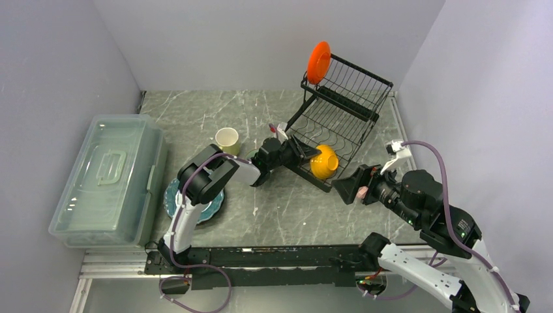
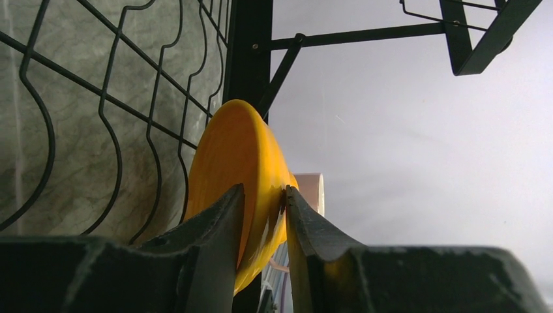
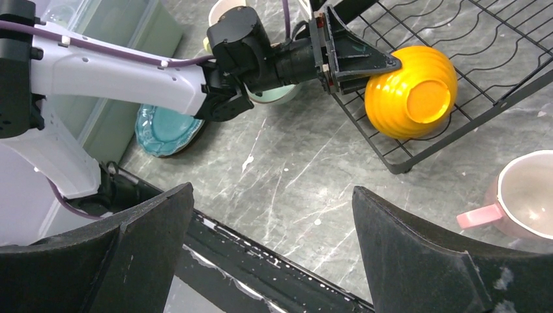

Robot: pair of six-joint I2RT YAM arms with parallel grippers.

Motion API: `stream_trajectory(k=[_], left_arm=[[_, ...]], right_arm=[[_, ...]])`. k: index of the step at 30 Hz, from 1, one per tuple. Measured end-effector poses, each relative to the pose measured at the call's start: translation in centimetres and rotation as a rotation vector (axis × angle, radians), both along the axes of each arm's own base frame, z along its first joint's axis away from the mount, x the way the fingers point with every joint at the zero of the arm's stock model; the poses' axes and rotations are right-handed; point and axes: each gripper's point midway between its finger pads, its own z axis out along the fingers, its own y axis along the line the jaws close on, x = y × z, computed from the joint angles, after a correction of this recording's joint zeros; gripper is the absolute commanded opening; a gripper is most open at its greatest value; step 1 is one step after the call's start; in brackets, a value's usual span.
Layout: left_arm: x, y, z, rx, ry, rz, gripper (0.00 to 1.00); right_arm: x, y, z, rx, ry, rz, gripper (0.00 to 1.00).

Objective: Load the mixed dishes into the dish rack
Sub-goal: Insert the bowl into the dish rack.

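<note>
Left wrist view: the left end effector [image 2: 264, 192] has its two fingers [image 2: 215, 228] astride the rim of the orange-yellow bowl [image 2: 238, 150], one inside the wall and one outside; the inner one touches the rim, but whether the pair is pressing or letting go I cannot tell; the bowl stands on edge against the wires of the dish rack [image 2: 251, 52], directly ahead of the fingertips. From the top camera the bowl lies at the near corner of the rack's lower tray, tipped on its side; the right wrist view shows its foot turned toward the right arm and its mouth turned away, so its axis runs roughly level, at a slant to the line of the left arm's fingers. The left arm is plainly the farther from the top camera, stretched low over the tabletop [image 1: 280, 208], forearm almost level, wrist pointing at the rack. The right end effector [image 1: 345, 186] hovers near the rack's near edge, spread wide and empty, high above the pink mug [image 3: 528, 195]. In my judgement any retreat must go straight back along the fingers, or the rim will be dragged off the wires.
</note>
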Motion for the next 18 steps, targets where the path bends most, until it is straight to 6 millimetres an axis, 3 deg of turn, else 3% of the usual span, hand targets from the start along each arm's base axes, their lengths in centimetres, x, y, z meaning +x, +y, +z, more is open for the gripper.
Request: stream_trajectory(k=[18], left_arm=[[-0.4,0.5,-0.7,0.11,-0.013,-0.031,0.4]], right_arm=[[1.3,-0.7,-3.2,-0.098,0.085,-0.09,0.94]])
